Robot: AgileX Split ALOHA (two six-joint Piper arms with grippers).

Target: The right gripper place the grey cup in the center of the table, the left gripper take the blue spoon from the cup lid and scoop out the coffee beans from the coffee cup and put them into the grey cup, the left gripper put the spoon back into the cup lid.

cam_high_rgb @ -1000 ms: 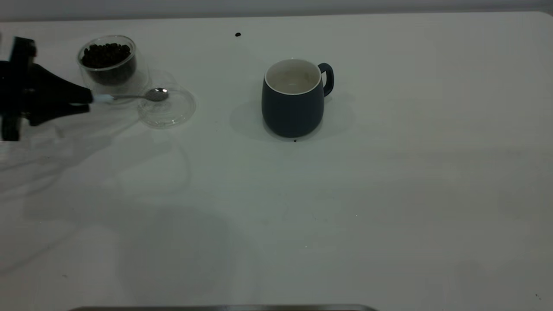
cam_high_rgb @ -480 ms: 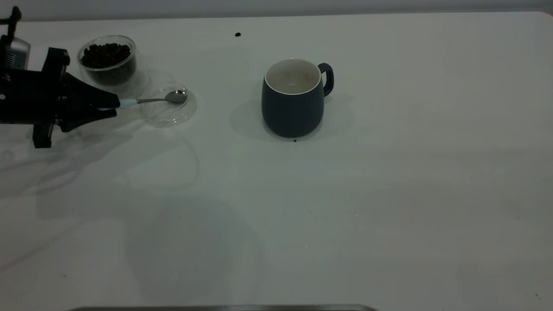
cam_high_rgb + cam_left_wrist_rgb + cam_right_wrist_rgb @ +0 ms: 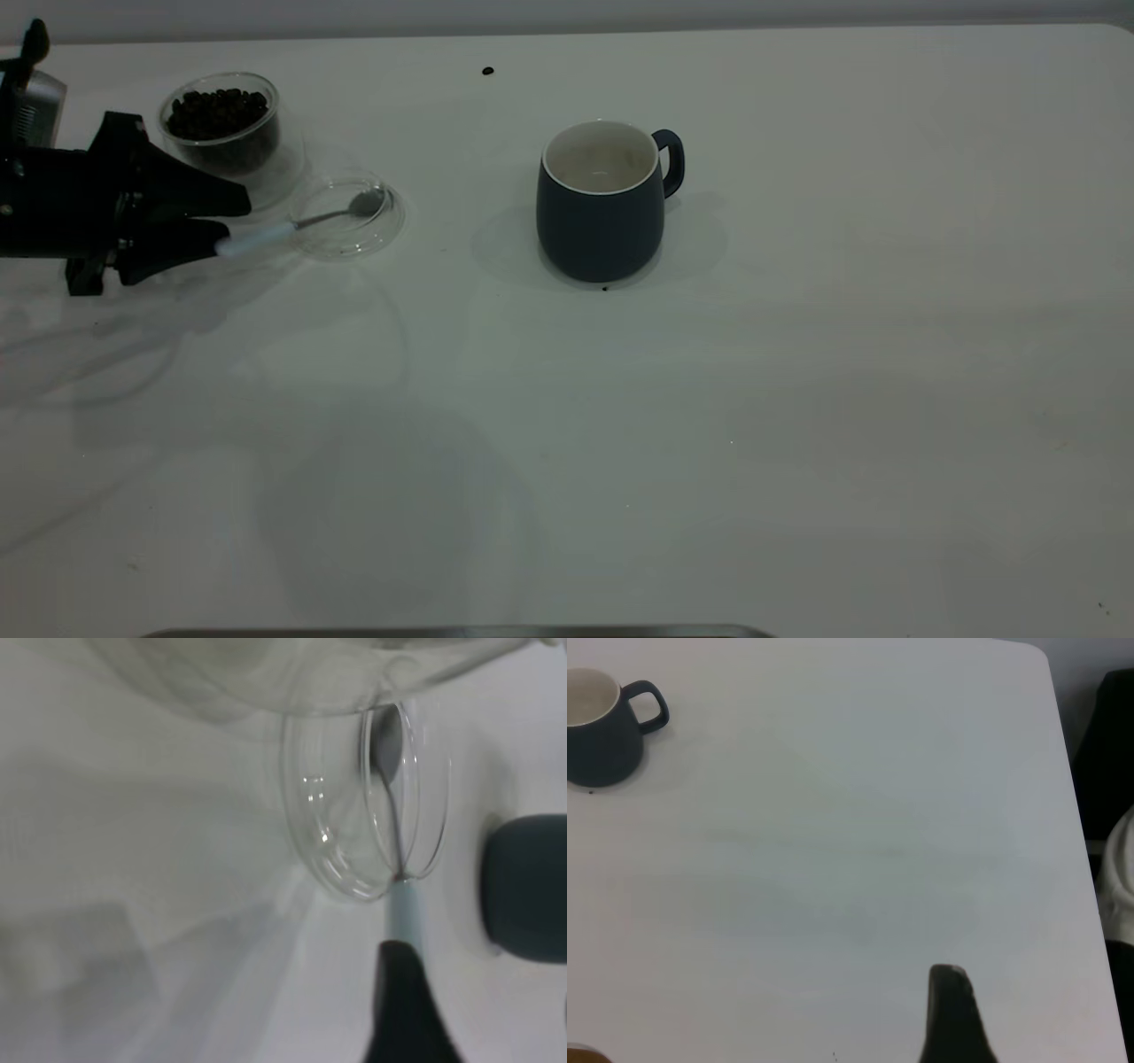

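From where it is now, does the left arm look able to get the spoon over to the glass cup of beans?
Probably yes. The left gripper sits at the blue spoon's handle, right beside the coffee cup. The cup's mouth is uncovered, with nothing standing between them; the spoon's bowl lies in the cup lid.

clear glass cup lid (image 3: 347, 232), shiny metal blue spoon (image 3: 301, 221)

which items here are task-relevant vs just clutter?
Job:
grey cup, mid-table
blue spoon, bowl on the cup lid
coffee cup holding coffee beans
left end effector at the spoon handle

Lying about:
stray bean near the far edge
dark speck by the mug base
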